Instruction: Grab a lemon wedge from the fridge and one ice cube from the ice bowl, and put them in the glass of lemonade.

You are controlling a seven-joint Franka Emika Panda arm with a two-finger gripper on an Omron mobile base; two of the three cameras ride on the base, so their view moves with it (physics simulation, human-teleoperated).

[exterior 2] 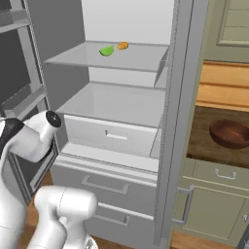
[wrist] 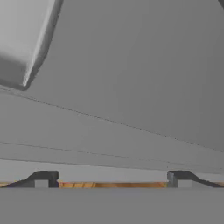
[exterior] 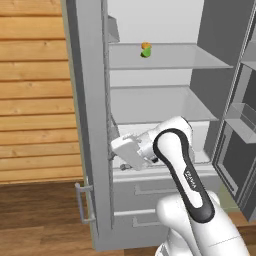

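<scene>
In your left base view the fridge (exterior: pixel 150 100) is standing open with a green lemon wedge (exterior: pixel 145 53) at 12 o'clock on its upper shelf, your right base view is showing the ice bowl (exterior 2: pixel 229 133) at 3 o'clock on the counter, and your hand view is showing the gripper (wrist: pixel 111 179) spread open against grey fridge panels.
</scene>
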